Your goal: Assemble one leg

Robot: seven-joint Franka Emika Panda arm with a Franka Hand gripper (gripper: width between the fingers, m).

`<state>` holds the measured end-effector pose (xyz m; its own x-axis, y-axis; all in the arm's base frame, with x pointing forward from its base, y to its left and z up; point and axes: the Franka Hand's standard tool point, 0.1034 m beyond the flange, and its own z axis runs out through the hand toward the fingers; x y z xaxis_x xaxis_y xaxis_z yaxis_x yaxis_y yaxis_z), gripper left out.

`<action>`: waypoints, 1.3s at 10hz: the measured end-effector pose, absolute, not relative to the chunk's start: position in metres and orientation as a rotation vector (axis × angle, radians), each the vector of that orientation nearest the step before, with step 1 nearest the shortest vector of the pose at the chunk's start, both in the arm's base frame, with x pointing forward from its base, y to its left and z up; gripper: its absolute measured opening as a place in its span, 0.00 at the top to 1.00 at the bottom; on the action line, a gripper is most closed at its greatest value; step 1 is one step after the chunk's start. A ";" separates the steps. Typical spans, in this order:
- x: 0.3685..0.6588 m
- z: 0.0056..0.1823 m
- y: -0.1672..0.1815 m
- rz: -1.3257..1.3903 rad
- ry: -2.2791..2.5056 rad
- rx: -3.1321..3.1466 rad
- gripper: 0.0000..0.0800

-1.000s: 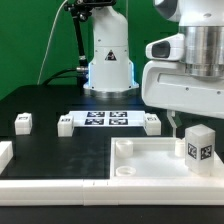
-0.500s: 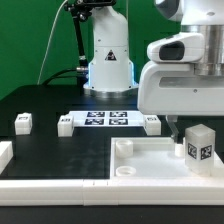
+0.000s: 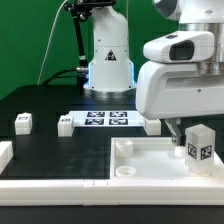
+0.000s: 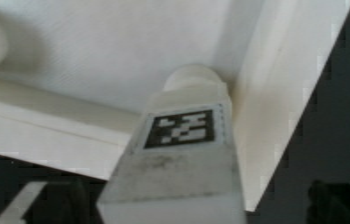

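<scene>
One leg (image 3: 198, 143), a small white block with a black-and-white tag, stands upright on the large white tray-like part (image 3: 150, 160), at the exterior view's right. My gripper (image 3: 186, 130) hangs just over and behind it. One dark finger (image 3: 170, 129) shows to the leg's left; the other is hidden. In the wrist view the leg (image 4: 182, 150) runs up the middle between my gripper's (image 4: 186, 212) dark fingers (image 4: 26, 206), with a gap on each side. The gripper is open and holds nothing.
Three more small tagged blocks lie on the black table: one at the left (image 3: 22, 122), one (image 3: 66, 124) and another (image 3: 152, 122) at the ends of the marker board (image 3: 105, 119). Another white part (image 3: 5, 152) sits at the left edge. The arm's base (image 3: 108, 60) stands behind.
My hand has turned and looks larger in the exterior view. The leg has stayed in place on the tray-like part.
</scene>
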<state>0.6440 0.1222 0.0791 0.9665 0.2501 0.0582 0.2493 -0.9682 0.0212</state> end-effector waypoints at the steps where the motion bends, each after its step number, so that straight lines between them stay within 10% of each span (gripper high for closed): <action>1: 0.644 0.079 0.122 0.094 0.394 3.102 0.55; 6: 0.643 0.078 0.122 0.098 0.256 3.122 0.64; 13: 0.642 0.076 0.118 0.116 -1.165 2.922 0.64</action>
<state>0.6416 0.1180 0.0764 0.7232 -0.6874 0.0662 -0.6870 -0.7259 -0.0332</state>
